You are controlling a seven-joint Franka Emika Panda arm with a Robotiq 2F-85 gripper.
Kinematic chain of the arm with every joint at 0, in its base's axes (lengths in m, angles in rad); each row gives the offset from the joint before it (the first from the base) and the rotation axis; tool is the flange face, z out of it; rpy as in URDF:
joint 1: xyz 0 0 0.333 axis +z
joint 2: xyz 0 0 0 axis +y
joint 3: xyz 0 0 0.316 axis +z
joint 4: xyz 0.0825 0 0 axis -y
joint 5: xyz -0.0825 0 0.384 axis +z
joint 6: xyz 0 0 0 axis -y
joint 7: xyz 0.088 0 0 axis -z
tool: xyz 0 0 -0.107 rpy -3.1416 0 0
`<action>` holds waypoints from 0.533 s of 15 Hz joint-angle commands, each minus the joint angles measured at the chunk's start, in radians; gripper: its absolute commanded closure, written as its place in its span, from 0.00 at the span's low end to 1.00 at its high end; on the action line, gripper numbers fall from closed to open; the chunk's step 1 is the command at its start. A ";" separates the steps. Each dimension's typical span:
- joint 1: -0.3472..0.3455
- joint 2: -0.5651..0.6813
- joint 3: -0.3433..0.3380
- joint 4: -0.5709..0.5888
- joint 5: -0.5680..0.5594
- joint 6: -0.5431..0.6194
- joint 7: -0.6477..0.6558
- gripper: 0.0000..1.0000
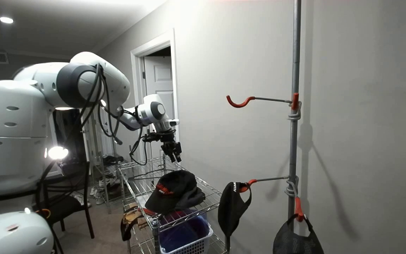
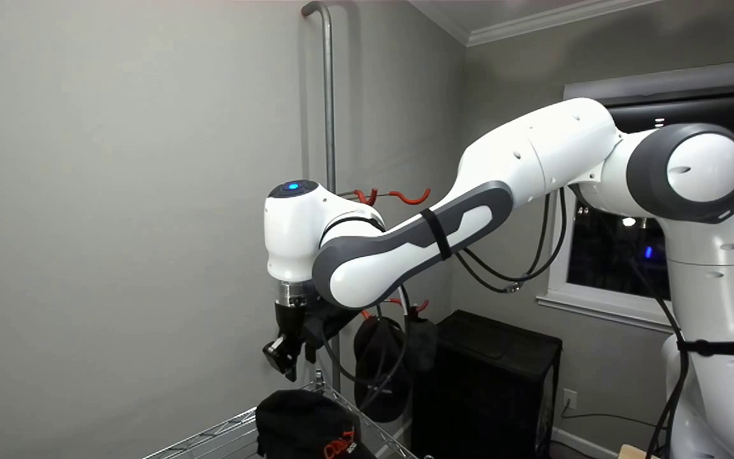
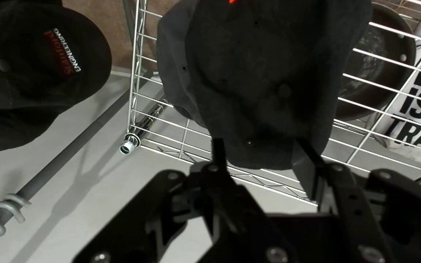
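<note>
A: Where's the black cap (image 1: 173, 181)?
B: On the wire rack (image 1: 156, 225), overlapping a grey cap (image 1: 193, 199). Gripper (image 3: 258, 149) hangs above it, spread, holding nothing; probably no contact, but depth is hard to read.
A: Progress?
B: I'd count hung cap (image 1: 231, 208) and mesh cap (image 1: 296, 243) as done, on lower hooks (image 1: 299, 211). Left: black cap, ungripped; upper hook (image 1: 240, 104) bare.
A: Blind spots?
B: Grey cap partly covered; mesh cap cropped at the bottom in an exterior view.

In an exterior view we are seeing the gripper (image 1: 175, 159) hovering above a wire rack (image 1: 156, 234) where a black cap (image 1: 176, 180) is resting, while two more caps (image 1: 228, 211) are hanging from red hooks (image 1: 298, 211).
</note>
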 commanded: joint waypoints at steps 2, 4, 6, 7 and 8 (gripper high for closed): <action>-0.006 -0.054 -0.005 -0.033 0.047 0.002 -0.012 0.12; -0.017 -0.099 -0.003 -0.065 0.092 0.000 -0.018 0.02; -0.034 -0.152 -0.004 -0.110 0.148 0.013 -0.019 0.00; -0.046 -0.184 -0.007 -0.135 0.183 0.009 -0.020 0.00; -0.059 -0.218 -0.011 -0.166 0.219 0.011 -0.025 0.00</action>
